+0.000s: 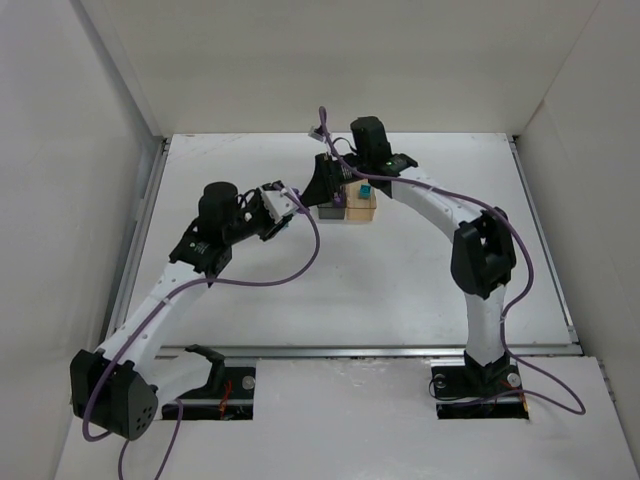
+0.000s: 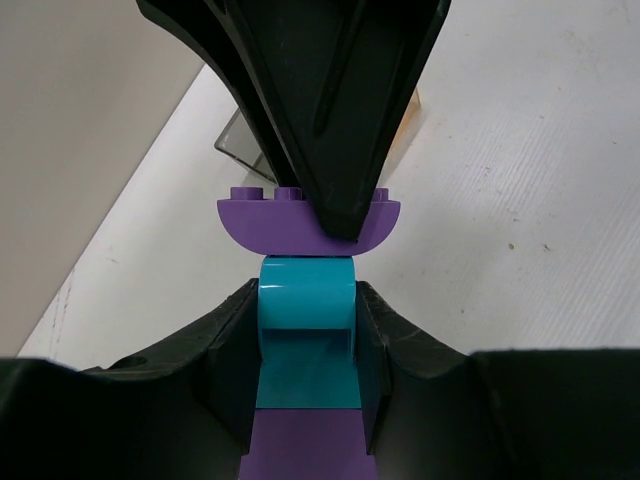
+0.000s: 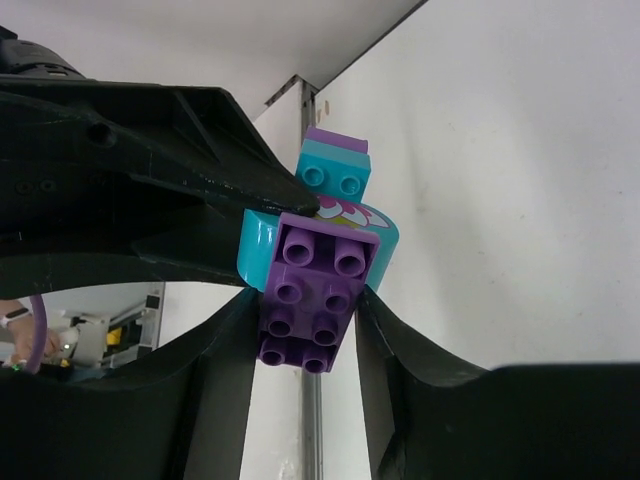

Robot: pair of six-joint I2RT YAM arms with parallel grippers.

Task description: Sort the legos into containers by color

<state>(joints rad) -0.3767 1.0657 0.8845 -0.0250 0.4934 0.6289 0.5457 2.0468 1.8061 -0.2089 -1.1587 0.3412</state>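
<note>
A stack of joined legos hangs in the air between both grippers. My left gripper [image 2: 305, 330] is shut on its teal lego [image 2: 305, 295], with a purple lego [image 2: 305, 445] just behind. At the stack's far end, my right gripper [image 3: 310, 310] is shut on the studded purple lego [image 3: 315, 290], which sits against a curved teal piece [image 3: 255, 250]. In the top view the left gripper [image 1: 285, 205] and right gripper [image 1: 325, 185] meet beside the grey container [image 1: 328, 212] and the amber container [image 1: 358, 210]. A teal lego [image 1: 366, 190] lies in the amber one.
White walls enclose the table on the left, back and right. A metal rail [image 3: 310, 420] runs along the table's left edge. The right arm's elbow [image 1: 483, 258] arches over the right half.
</note>
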